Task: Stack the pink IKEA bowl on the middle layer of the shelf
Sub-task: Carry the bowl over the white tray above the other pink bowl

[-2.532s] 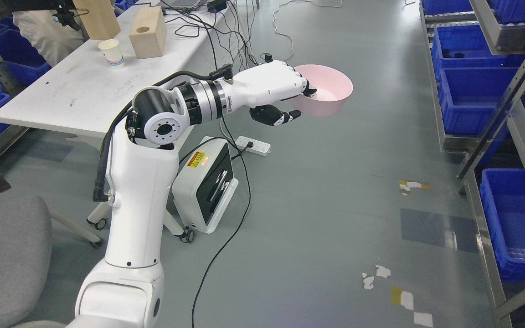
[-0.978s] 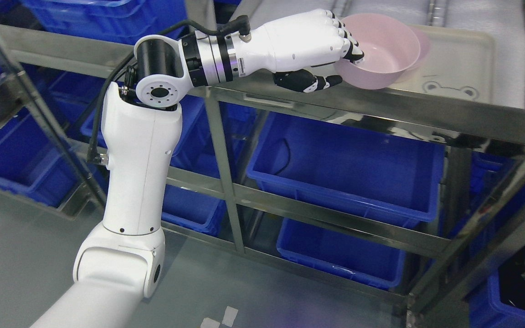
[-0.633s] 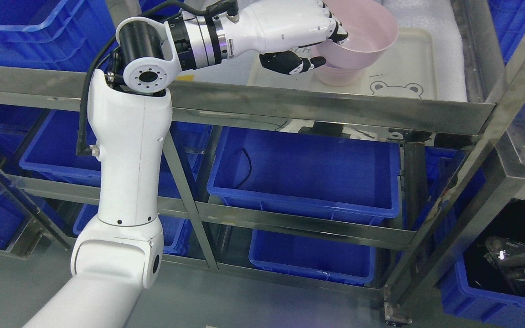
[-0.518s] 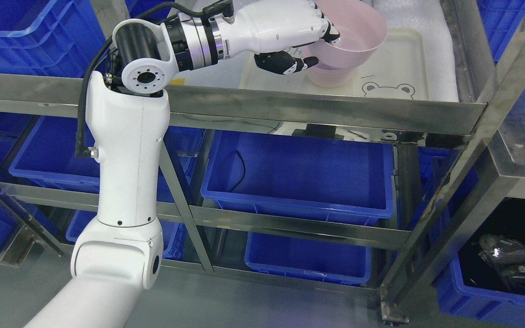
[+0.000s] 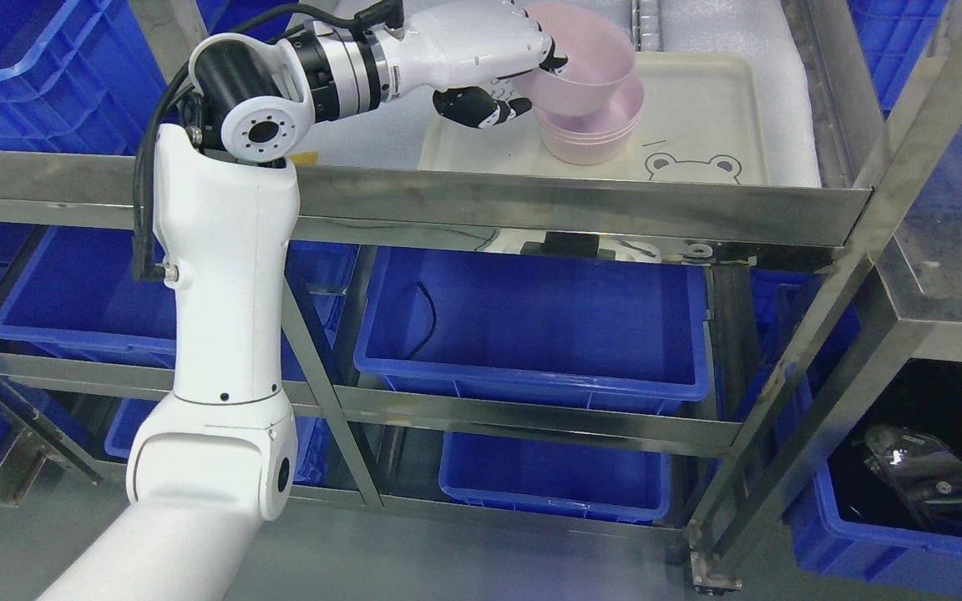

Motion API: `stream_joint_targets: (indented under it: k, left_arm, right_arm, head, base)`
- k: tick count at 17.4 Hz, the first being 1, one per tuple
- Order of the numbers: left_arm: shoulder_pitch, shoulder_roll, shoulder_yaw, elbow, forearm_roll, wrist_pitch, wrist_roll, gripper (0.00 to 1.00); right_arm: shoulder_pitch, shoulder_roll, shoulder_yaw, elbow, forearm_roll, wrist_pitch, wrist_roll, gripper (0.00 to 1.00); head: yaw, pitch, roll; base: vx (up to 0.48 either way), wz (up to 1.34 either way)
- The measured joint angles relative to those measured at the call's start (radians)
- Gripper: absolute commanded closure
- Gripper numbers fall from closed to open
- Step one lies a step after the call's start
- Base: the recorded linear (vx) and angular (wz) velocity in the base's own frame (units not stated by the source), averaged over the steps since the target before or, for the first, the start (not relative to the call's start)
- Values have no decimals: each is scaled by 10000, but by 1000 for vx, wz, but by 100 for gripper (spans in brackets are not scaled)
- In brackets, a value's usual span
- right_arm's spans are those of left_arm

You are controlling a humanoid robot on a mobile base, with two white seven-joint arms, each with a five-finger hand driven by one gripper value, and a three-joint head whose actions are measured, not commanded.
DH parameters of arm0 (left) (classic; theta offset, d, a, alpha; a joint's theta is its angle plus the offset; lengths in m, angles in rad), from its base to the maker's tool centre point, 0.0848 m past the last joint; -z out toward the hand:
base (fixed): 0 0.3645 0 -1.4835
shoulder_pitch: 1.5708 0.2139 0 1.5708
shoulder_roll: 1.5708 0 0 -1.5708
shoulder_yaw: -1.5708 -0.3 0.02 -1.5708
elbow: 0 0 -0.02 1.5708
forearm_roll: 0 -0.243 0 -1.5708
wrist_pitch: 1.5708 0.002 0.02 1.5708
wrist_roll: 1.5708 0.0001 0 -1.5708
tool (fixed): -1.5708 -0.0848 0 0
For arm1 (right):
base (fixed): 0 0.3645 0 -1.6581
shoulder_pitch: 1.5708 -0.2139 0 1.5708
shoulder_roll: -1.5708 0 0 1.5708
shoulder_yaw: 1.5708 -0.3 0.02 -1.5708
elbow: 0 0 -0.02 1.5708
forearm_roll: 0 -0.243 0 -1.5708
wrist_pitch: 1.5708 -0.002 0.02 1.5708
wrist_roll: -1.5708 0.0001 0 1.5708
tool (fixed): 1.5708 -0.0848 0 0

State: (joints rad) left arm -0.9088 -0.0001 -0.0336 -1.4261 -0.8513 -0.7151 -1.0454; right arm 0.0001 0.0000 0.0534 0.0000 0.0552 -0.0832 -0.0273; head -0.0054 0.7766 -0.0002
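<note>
My left hand [image 5: 531, 79] is shut on the near rim of a pink bowl [image 5: 585, 67], fingers inside the rim and thumb below it. The held bowl tilts and hangs partly inside a stack of pink bowls [image 5: 594, 133]. That stack stands on a cream tray [image 5: 698, 125] with a bear drawing, on the steel shelf layer [image 5: 531, 204]. My left arm rises from the lower left and reaches over the shelf's front lip. The right arm does not show.
Blue bins [image 5: 531, 334] fill the layers below, with more [image 5: 38, 50] at the upper left. Slanted steel posts [image 5: 815, 351] frame the shelf on the right. White foam padding [image 5: 790, 67] lies behind the tray.
The camera has swung from the floor and table to the shelf. The held bowl has come over the tray and to the stacked bowls, still in my left hand.
</note>
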Motion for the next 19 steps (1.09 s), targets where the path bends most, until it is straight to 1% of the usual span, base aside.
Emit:
stream_joint_targets:
  k: [5, 13, 19]
  left_arm:
    - [-678, 0, -131, 894, -444, 27, 92, 94]
    - [-1181, 1, -724, 2232, -647, -107, 530, 93]
    - [-1290, 1, -1035, 2866, -673, -121, 806, 86]
  right_arm:
    - [0, 0, 0, 0, -2, 0, 11, 0]
    - [-1, 0, 0, 0, -2, 0, 13, 0]
    - [-1, 0, 0, 0, -1, 0, 15, 0]
  head:
    - [0, 0, 0]
    - [0, -1, 0]
    - [0, -1, 0]
  base:
    - [0, 0]
    - [0, 0]
    - [0, 0]
